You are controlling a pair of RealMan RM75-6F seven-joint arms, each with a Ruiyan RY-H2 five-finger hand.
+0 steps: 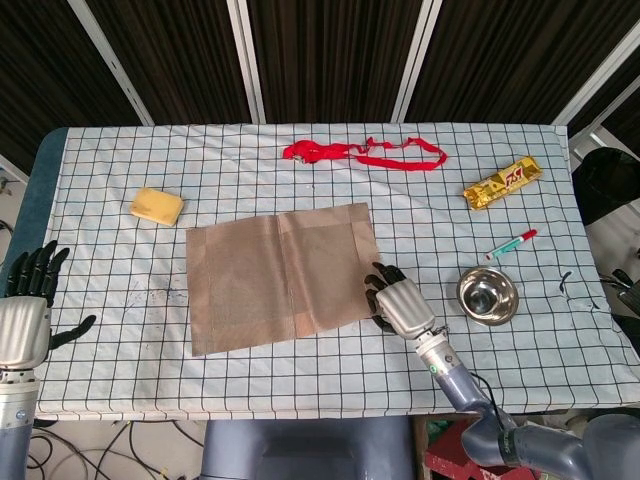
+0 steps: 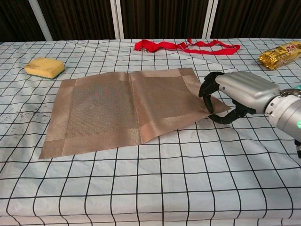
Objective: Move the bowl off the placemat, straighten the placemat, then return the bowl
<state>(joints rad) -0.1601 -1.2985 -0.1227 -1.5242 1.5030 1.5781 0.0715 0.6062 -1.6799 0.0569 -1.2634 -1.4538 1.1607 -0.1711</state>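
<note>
Now right hand [image 2: 235, 96] pinches placemat [image 2: 117, 108] corner (left hand [image 1: 25, 320] spread, well apart)

The right hand [image 2: 235, 96] lies low over the table, palm down, dark fingers [image 2: 207, 92] curled downward, its silver forearm reaching back to the right. The left hand [image 1: 27, 318] is raised at the left edge, fingers spread apart, holding nothing
</note>
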